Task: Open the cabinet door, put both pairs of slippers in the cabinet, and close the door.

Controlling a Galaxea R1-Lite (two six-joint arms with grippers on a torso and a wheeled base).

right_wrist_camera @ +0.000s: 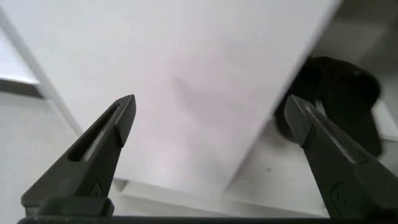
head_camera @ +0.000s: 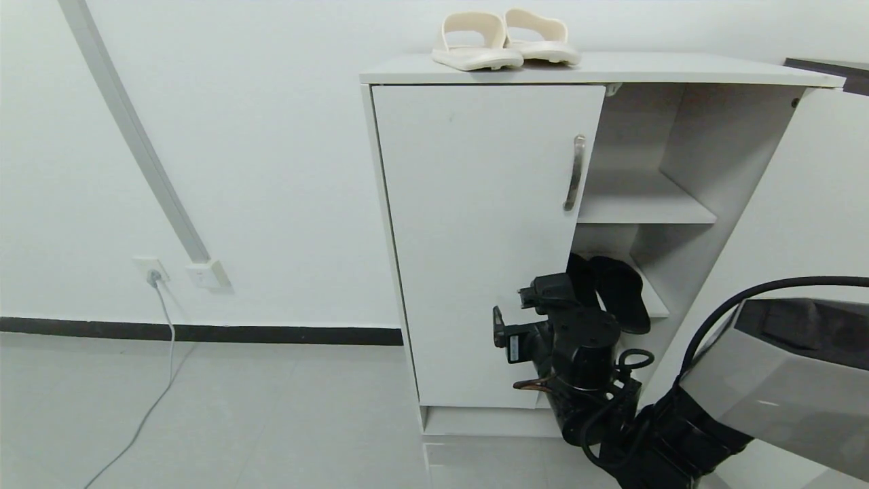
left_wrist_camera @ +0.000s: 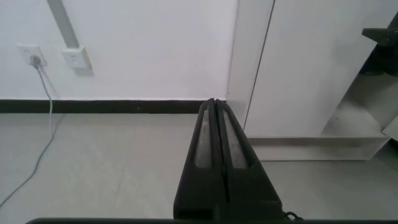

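Black pair (head_camera: 614, 288) sits on a shelf. Right gripper (right_wrist_camera: 210, 106) hangs released beside it; left gripper (left_wrist_camera: 214, 107) is clenched and empty. Next step, by judgement: fetch the white pair (head_camera: 506, 41) from the cabinet (head_camera: 489, 272) top.

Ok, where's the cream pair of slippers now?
Head view: the cream slippers sit side by side on the cabinet top, above the shut door.

The right arm (head_camera: 577, 401) comes up from the lower right, a black cable looping beside it. Its round black wrist (head_camera: 585, 343) is bent and turned forward. The right gripper (right_wrist_camera: 210, 109) is spread wide, its two dark fingers (right_wrist_camera: 106, 140) standing well apart. The left gripper (left_wrist_camera: 214, 106) is pressed together, with its fingers (left_wrist_camera: 204, 140) touching along their whole length and pointing forward and slightly down.
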